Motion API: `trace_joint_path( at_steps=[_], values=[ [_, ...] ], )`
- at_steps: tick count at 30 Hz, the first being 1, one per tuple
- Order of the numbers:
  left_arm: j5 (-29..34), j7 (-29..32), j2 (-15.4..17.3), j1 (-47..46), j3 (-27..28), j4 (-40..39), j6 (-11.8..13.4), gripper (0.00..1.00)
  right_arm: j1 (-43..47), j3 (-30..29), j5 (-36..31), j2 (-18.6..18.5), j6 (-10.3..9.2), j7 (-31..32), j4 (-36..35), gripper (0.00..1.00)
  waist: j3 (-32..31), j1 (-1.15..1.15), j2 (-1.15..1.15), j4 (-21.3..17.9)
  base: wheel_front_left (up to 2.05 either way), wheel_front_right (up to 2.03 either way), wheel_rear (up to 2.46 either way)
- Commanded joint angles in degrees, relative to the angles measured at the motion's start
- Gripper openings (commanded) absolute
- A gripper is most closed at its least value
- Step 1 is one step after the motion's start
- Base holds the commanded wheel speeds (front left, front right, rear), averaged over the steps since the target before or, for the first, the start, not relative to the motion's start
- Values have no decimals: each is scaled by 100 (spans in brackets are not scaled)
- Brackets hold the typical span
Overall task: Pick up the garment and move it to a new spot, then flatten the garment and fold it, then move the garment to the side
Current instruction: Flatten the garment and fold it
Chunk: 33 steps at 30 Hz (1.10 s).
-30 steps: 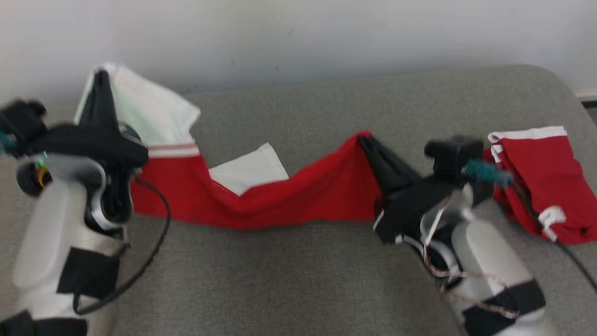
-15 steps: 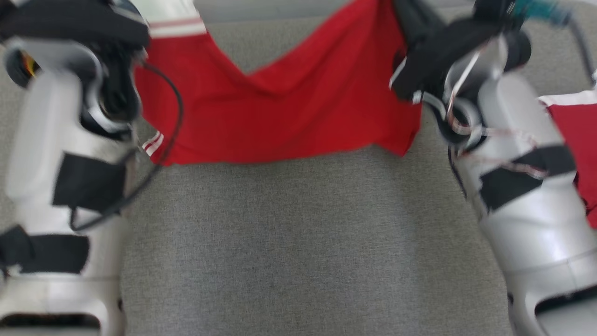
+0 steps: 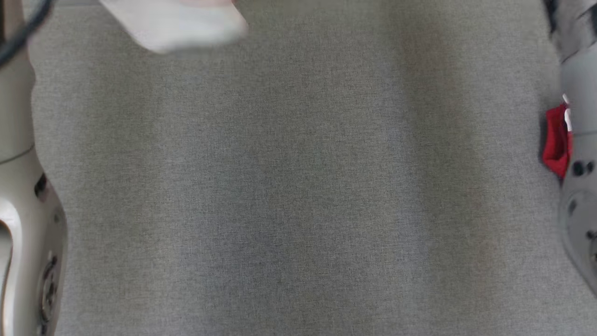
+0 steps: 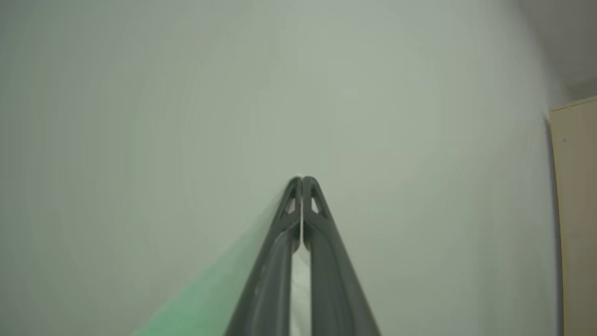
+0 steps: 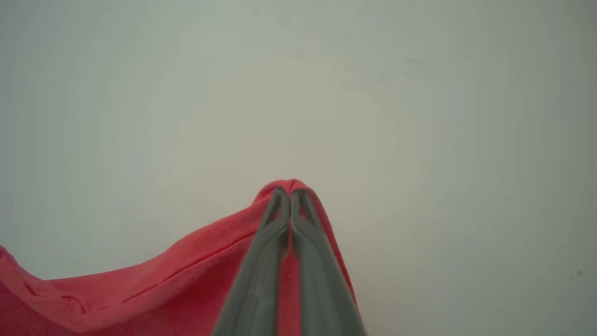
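The red-and-white cloth garment point(image 5: 116, 298), judged soft, light and limp, is best gripped at opposite edges, where the left pincer point(image 4: 302, 179) and right pincer point(image 5: 290, 190) each clamp it.

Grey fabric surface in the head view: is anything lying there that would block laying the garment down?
Nothing visible across the middle of the grey fabric surface; a red cloth lies at the view's right edge, beside the right forearm.

Right tool point(image 5: 290, 192) pinches red garment point(image 5: 154, 289) before a pale wall point(image 5: 419, 116).
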Motion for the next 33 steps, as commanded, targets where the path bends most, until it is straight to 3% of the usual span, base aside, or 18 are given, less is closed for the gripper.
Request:
trace_joint_path(
  at_steps=[1,5,9,11,13,17,19,24,28,33],
  values=[
    [-152,-165,-83,-136,41,-204,-67,0,-165,-136,-120,-28,2,-137,42,0,-2,-1,-1,14,0,0,0],
    [-551,-315,-117,177,-285,-759,-129,0,-164,-134,-522,-111,2,-271,167,0,95,-1,-1,84,0,0,0],
    [-977,-357,24,1434,-451,-925,-126,0,524,350,-470,-85,2,-177,484,0,130,-1,-1,138,0,0,0],
    [-1077,-389,16,2178,-311,-1009,-128,0,938,678,-375,-91,2,-102,588,0,75,-1,-1,163,0,0,0],
    [-1335,-395,-200,2975,130,-1224,-130,0,1342,1011,-323,-224,2,-54,632,0,29,-1,-1,202,0,0,0],
    [-1258,-390,-460,4664,780,-1655,-129,0,2279,1567,-53,-388,2,16,610,0,-248,-1,-1,302,0,0,0],
    [-1262,-391,-537,5339,899,-1777,-130,0,2676,1802,37,-530,2,88,512,0,-464,-1,-1,361,0,0,0],
    [-1037,-393,-582,6731,574,-1872,-130,0,3814,2110,305,-838,2,406,194,0,-1082,-1,-1,448,0,0,0],
    [-1137,-393,-590,7590,410,-1935,-130,0,4603,2159,456,-1045,2,754,-254,0,-1605,-1,-1,414,0,0,0],
    [-1505,-393,-598,8478,470,-2237,107,0,5593,1913,553,-1151,2,1421,-945,0,-2151,-1,-1,355,0,0,0]
  ],
)
